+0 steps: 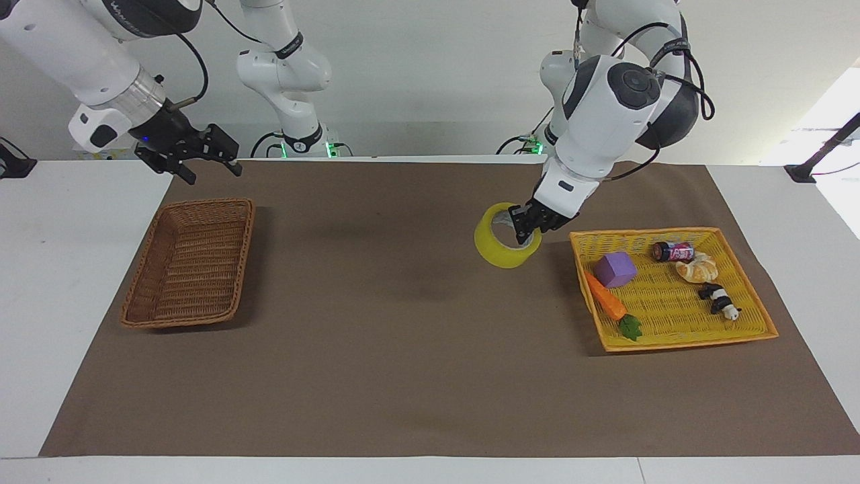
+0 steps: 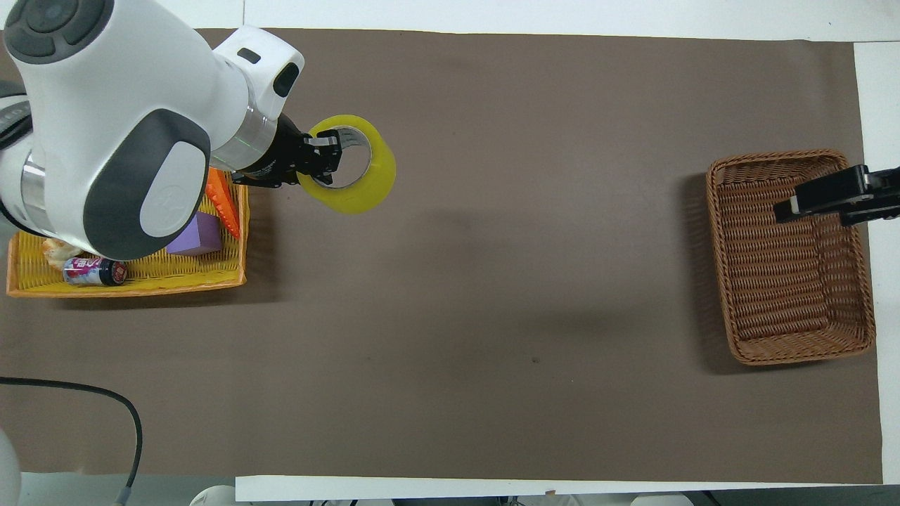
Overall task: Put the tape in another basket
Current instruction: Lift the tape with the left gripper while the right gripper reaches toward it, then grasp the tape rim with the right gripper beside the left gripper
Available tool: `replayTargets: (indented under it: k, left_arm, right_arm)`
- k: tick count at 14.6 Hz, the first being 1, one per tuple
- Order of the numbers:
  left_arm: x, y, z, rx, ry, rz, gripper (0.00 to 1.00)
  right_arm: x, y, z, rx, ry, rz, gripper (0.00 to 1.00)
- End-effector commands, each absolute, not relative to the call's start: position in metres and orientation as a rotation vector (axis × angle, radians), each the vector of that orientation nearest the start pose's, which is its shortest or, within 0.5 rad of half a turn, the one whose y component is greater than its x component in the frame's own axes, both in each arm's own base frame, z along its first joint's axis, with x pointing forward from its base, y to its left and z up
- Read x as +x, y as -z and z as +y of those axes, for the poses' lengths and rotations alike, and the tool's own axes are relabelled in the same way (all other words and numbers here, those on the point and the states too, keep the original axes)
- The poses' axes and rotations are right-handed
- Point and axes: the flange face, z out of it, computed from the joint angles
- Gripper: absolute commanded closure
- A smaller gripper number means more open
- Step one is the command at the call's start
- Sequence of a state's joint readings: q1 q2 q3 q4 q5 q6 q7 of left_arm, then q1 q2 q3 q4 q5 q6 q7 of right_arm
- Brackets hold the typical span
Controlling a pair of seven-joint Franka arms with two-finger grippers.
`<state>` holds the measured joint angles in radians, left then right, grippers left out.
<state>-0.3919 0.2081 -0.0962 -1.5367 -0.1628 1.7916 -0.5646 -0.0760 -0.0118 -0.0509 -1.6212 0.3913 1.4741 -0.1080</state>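
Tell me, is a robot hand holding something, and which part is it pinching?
Yes. The left gripper holds the tape by its ring wall, one finger inside the hole, above the brown mat. The right gripper holds nothing.

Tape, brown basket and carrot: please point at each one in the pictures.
tape (image 1: pixel 498 250): facing view, on the yellow outer wall of the roll.
brown basket (image 1: pixel 191 259): facing view, on its woven floor.
carrot (image 1: pixel 605 297): facing view, on the orange body.

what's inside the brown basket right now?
Nothing shows inside the brown basket: only bare weave. In the overhead view the right gripper covers a strip of it. The tape hangs from the left gripper over the mat.
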Motion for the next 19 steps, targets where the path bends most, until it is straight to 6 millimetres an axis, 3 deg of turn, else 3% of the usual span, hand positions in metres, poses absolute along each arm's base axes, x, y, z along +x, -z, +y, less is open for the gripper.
replayTargets:
  k: [1, 2, 5, 10, 12, 15, 19]
  left_arm:
    - [0.544, -0.561, -0.298, -3.322, -0.013, -0.180, 1.00]
    - [0.544, -0.561, -0.298, -3.323, -0.009, -0.181, 1.00]
    - [0.546, -0.560, -0.294, -3.320, -0.016, -0.188, 1.00]
    - [0.547, -0.561, -0.292, -3.321, -0.009, -0.198, 1.00]
    - [0.547, -0.561, -0.292, -3.320, -0.010, -0.198, 1.00]
    - [0.547, -0.559, -0.289, -3.314, -0.019, -0.202, 1.00]
    - [0.544, -0.559, -0.290, -3.314, -0.023, -0.200, 1.00]
  right_arm:
    - [0.558, -0.576, 0.001, -2.476, -0.070, 0.037, 0.00]
    - [0.568, -0.558, 0.027, -2.402, -0.070, 0.039, 0.00]
    - [0.595, -0.529, 0.110, -2.242, -0.013, 0.071, 0.00]
    - [0.608, -0.498, 0.216, -2.087, 0.017, 0.261, 0.00]
    - [0.606, -0.488, 0.248, -2.013, 0.002, 0.320, 0.00]
    - [0.594, -0.489, 0.292, -1.976, 0.039, 0.376, 0.00]
    - [0.587, -0.488, 0.312, -1.974, 0.020, 0.406, 0.00]
